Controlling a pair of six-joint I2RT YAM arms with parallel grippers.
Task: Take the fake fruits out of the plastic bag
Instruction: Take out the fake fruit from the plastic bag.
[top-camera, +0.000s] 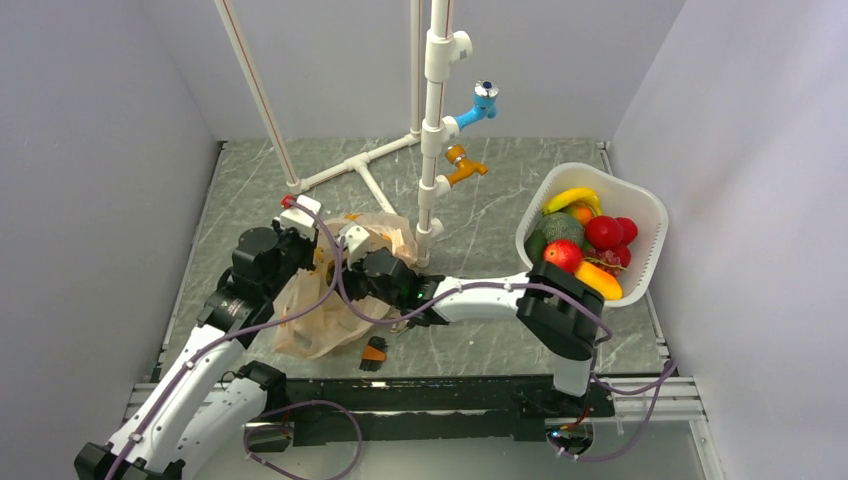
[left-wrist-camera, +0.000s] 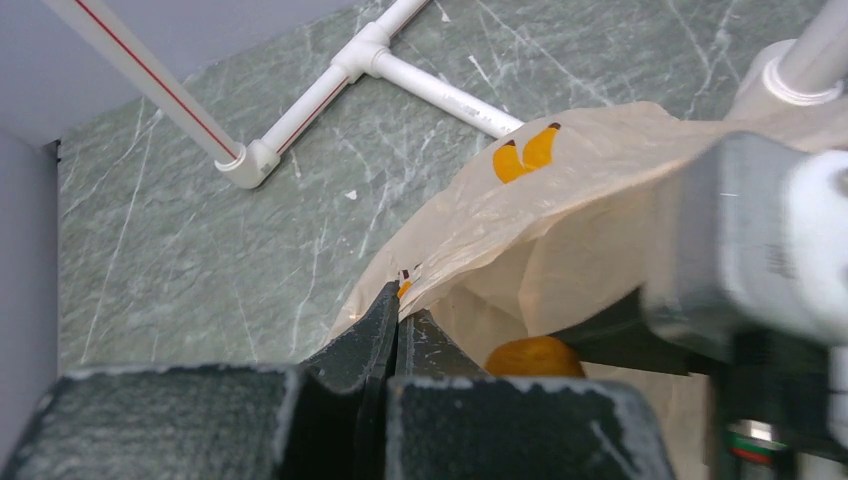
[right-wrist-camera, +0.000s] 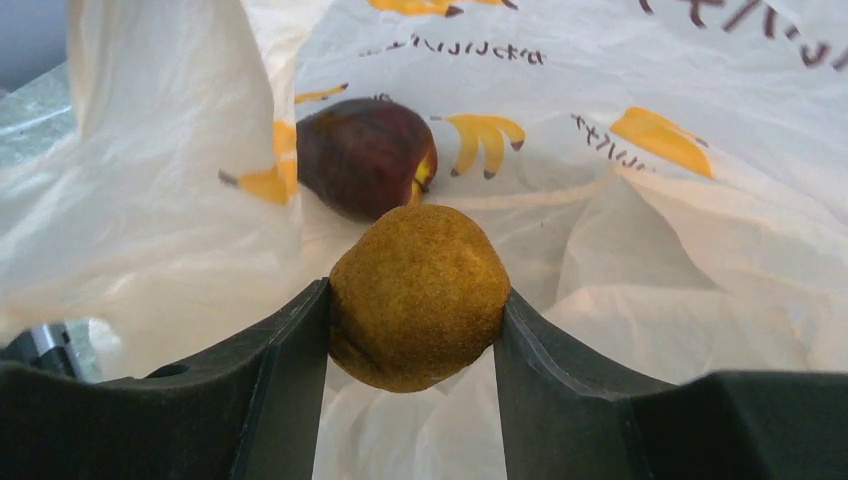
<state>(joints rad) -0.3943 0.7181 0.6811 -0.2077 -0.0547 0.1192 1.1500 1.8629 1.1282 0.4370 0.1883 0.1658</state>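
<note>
Gripping a yellow-brown fruit (right-wrist-camera: 415, 330) in the right tool (right-wrist-camera: 412, 298), partway closed, one finger pressed on each side — deep inside the plastic bag (right-wrist-camera: 700, 250). Just behind it, against the bag's printed film, a dark red fruit (right-wrist-camera: 365, 155). Pinching the bag's near rim in the left tool (left-wrist-camera: 398, 308), closed flat on the film, with the rim held up off the bench (top-camera: 480, 210). Well off to the right, a white basket (top-camera: 648, 215) heaped with other fruit.

On marbled table (top-camera: 250, 190), plastic bag (top-camera: 318, 322)
</note>
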